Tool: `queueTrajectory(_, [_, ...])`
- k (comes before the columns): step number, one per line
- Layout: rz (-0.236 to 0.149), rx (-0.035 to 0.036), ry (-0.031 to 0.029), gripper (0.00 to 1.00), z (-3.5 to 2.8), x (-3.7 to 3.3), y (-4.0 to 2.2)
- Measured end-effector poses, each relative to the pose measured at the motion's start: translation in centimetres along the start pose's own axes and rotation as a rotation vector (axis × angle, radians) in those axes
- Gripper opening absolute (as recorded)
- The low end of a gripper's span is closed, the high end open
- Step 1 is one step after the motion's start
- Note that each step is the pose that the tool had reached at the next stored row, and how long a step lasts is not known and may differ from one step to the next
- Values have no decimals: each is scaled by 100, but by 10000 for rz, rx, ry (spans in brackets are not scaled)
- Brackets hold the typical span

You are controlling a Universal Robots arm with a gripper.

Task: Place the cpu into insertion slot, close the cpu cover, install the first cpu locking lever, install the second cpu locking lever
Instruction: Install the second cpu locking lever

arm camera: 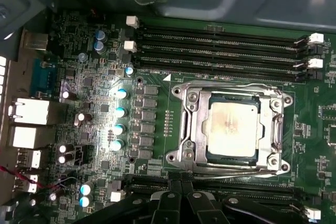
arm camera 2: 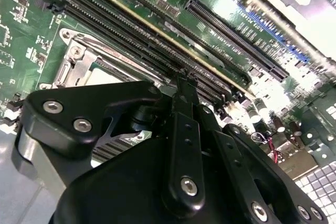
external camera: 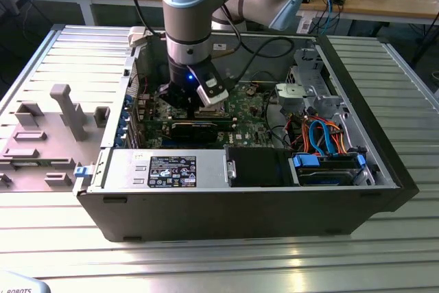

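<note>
In the first wrist view the cpu (arm camera: 231,128) lies flat in the insertion slot (arm camera: 231,158), silvery top up. The cpu cover (arm camera: 191,124) is folded down over it, and its square window frames the chip. A thin silver locking lever (arm camera: 226,170) runs along the cover edge nearest my gripper (arm camera: 182,180). Another lever (arm camera: 231,86) lies along the far edge, beside the memory slots. My gripper's black fingers are shut together with nothing between them, their tips just off the near lever. In the second wrist view the gripper (arm camera 2: 182,81) hangs over the cover (arm camera 2: 79,59).
The green motherboard (external camera: 243,104) lies inside an open computer case (external camera: 226,204). Black memory slots (arm camera: 220,51) flank the socket on two sides. Upright capacitors (arm camera: 119,109) and rear ports (arm camera: 31,111) stand beyond it. A graphics card (external camera: 199,128), drive bay and cable bundle (external camera: 322,138) crowd the case.
</note>
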State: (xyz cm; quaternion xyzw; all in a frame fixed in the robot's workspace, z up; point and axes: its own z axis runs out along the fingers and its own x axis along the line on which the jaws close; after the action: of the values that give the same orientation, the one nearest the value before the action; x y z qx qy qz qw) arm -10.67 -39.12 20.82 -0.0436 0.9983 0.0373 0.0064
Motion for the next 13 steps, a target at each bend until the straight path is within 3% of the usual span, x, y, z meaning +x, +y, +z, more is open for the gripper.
queueTrajectory(6, [-30, -72, 0, 11, 30, 5, 23])
queueTrajectory(10, [-60, -111, -9, 11, 34, 57, 30])
queueTrajectory(13, [-344, -129, 15, 11, 39, 70, 35])
